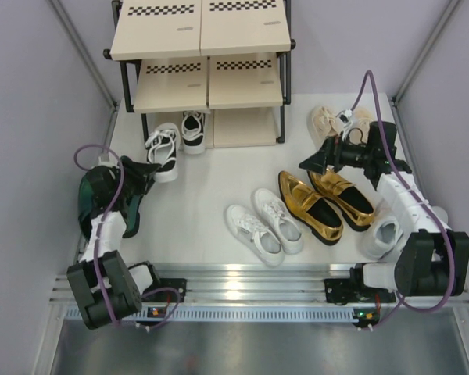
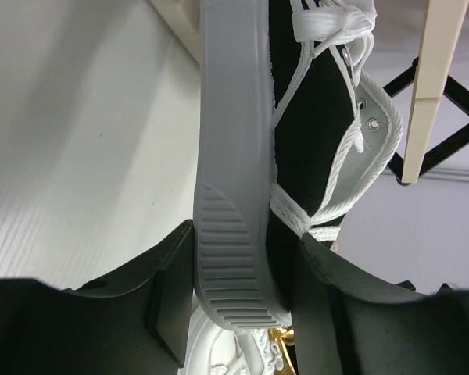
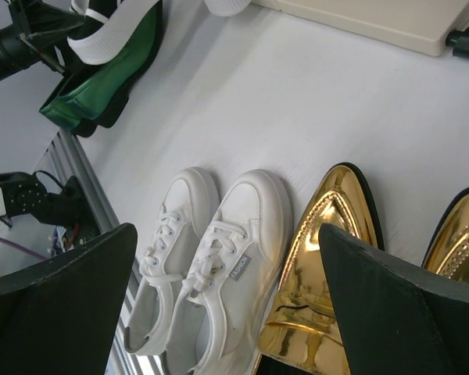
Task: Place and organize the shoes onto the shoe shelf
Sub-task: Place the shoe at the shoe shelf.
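Note:
My left gripper (image 2: 242, 262) is shut on the heel of a black-and-white sneaker (image 2: 234, 141), which is turned on its side with the grey sole to the left. From above, that sneaker (image 1: 166, 150) and the left gripper (image 1: 143, 173) are just in front of the shoe shelf (image 1: 164, 39). Its partner (image 1: 193, 129) stands at the bottom tier. Over the gold loafers (image 1: 324, 205), my right gripper (image 1: 313, 162) hangs open and holds nothing. Through the right gripper (image 3: 227, 234) I see the white lace-ups (image 3: 211, 266) and a gold loafer (image 3: 328, 266).
Dark green loafers (image 1: 90, 205) lie under the left arm by the left wall. White lace-ups (image 1: 264, 225) sit front centre. Beige sneakers (image 1: 336, 121) are at the back right. A chunky white sneaker (image 1: 383, 234) is beneath the right arm.

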